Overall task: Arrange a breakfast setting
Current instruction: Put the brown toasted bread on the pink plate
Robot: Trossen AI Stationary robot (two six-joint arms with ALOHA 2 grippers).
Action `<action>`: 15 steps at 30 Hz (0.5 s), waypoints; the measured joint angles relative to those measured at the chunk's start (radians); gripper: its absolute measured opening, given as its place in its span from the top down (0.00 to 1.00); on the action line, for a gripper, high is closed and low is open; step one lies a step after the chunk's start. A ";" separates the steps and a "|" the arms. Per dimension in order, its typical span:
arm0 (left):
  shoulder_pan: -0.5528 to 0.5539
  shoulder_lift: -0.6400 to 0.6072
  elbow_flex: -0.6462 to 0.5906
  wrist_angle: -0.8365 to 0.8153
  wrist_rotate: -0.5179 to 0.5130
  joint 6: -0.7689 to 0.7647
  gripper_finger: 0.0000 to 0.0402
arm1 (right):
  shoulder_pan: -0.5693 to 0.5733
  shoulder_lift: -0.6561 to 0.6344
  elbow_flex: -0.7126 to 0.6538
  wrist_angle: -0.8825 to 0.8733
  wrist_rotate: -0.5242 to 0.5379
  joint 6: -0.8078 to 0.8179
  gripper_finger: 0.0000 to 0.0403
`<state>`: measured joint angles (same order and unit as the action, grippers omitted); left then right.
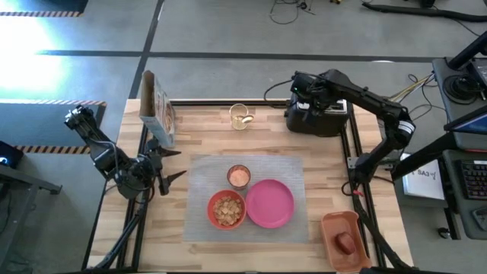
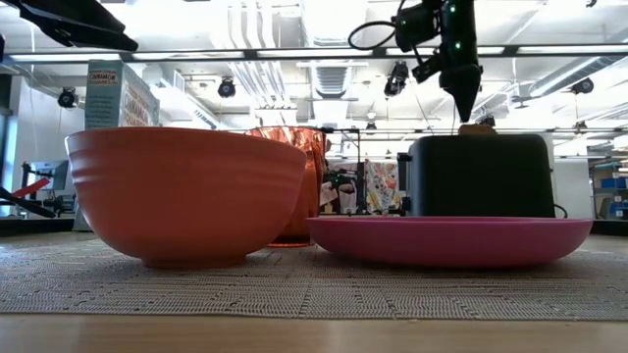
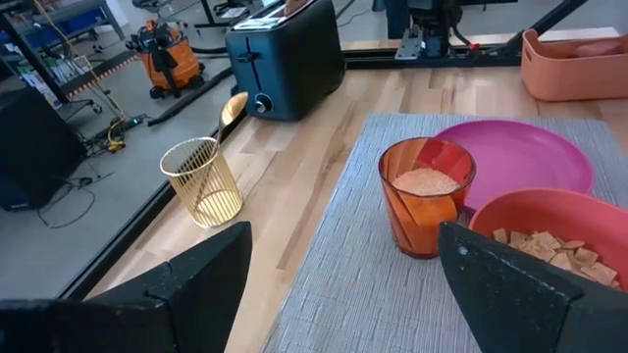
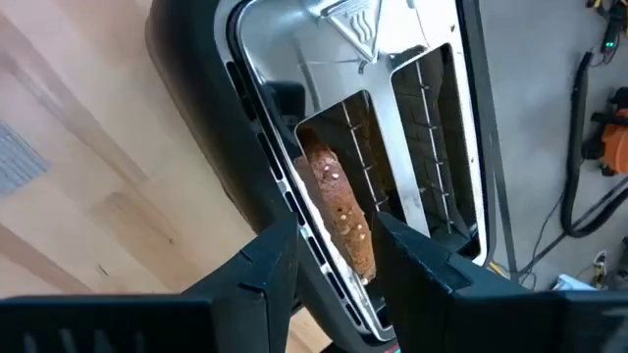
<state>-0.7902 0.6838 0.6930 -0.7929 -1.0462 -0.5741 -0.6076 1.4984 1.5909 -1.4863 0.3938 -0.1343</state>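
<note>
Now the right gripper (image 4: 334, 250) is about to pinch the toast slice (image 4: 341, 211) in the toaster (image 4: 216, 127) at the tabletop's far edge; it is looking light and crumbly, best held by its top edge.

The left gripper (image 3: 343, 284) is waiting spread at the left edge.

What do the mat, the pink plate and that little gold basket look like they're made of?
The mat looks like woven vinyl or fabric: a fine grey weave shows. The plate seems matte plastic or melamine, smooth and evenly pink, though glazed ceramic is possible. The basket looks like thin gold-toned metal wire, since light passes between its upright bars.

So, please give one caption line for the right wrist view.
Right gripper about to close on the toast slice standing in the toaster slot.
</note>
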 joint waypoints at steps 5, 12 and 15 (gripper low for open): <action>0.000 0.001 0.000 -0.004 0.000 -0.004 0.24 | -0.031 0.003 0.000 -0.001 0.000 -0.025 0.69; 0.000 0.001 -0.002 -0.019 0.001 -0.015 0.24 | -0.085 0.003 0.000 -0.002 -0.013 -0.033 0.70; 0.000 0.000 -0.002 -0.024 0.001 -0.017 0.24 | -0.093 0.003 0.000 -0.001 -0.042 -0.033 0.70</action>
<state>-0.7902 0.6841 0.6910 -0.8165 -1.0453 -0.5915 -0.7005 1.5013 1.5906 -1.4875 0.3517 -0.1673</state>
